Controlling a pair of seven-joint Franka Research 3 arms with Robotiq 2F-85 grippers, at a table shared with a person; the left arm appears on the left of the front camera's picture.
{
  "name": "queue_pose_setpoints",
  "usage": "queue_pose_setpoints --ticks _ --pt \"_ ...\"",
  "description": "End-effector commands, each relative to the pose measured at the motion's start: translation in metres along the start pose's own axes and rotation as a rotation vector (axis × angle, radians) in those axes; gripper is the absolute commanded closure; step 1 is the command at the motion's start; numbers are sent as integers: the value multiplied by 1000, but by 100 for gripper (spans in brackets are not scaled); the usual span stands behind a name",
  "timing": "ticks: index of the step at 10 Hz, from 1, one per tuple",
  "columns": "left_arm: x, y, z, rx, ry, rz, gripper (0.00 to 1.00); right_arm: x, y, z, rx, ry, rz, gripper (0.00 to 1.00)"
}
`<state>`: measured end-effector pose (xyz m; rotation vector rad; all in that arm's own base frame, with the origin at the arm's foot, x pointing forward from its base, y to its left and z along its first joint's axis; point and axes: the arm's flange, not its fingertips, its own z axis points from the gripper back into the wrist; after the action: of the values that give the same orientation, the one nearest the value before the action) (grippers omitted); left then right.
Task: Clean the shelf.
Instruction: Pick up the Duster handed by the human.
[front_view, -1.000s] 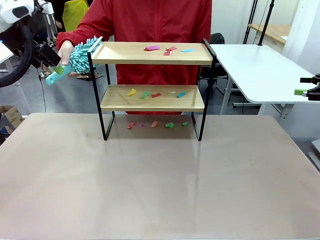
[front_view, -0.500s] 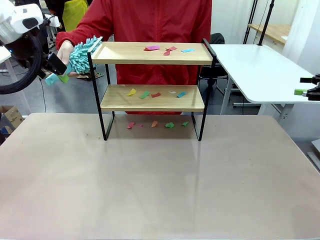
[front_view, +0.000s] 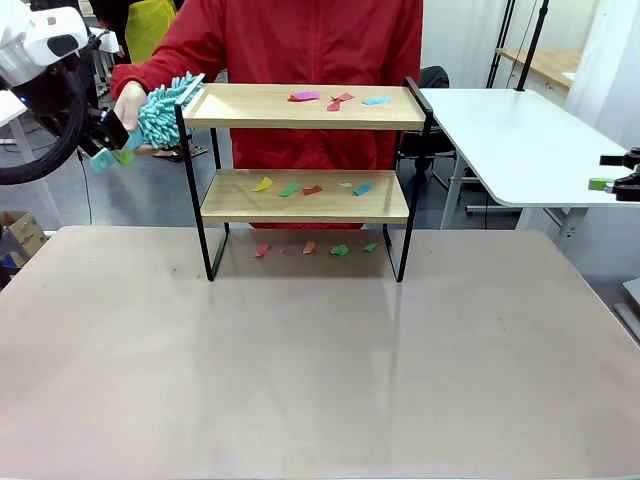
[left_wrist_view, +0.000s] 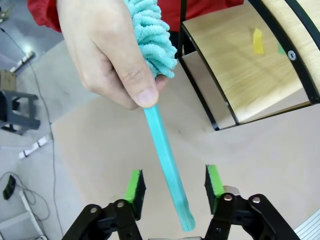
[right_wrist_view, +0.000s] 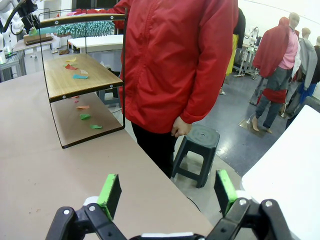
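Left end effector (front_view: 108, 143) (left_wrist_view: 174, 184) hangs raised beyond the table's (front_view: 300, 390) far left corner, pads apart; right end effector (right_wrist_view: 167, 191) is spread wide, off the right edge; person's hand (left_wrist_view: 110, 55) is clenched just ahead of the left pads, thumb down.

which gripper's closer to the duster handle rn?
Left. The left gripper has its pads on either side of the teal duster handle, not yet touching, while the person's hand holds it higher up. The right gripper hangs far right, beyond the shelf.
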<state>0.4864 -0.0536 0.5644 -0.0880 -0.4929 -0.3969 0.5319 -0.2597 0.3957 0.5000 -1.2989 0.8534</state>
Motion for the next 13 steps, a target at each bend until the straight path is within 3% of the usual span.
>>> queue_pose_setpoints --ticks 1,2,4,12,13 --pt "2 -1 1 15 8 3 100 6 0 -1 -2 15 -15 0" --pt "3 -2 1 -3 12 6 86 6 0 -1 -2 15 -15 0" --pt "3 -2 2 3 15 5 100 6 0 -1 -2 15 -15 0" --pt "0 11 2 24 -20 67 100 6 0 -1 -2 15 -15 0" --pt "0 2 -1 0 6 13 100 6 0 -1 -2 15 -15 0"
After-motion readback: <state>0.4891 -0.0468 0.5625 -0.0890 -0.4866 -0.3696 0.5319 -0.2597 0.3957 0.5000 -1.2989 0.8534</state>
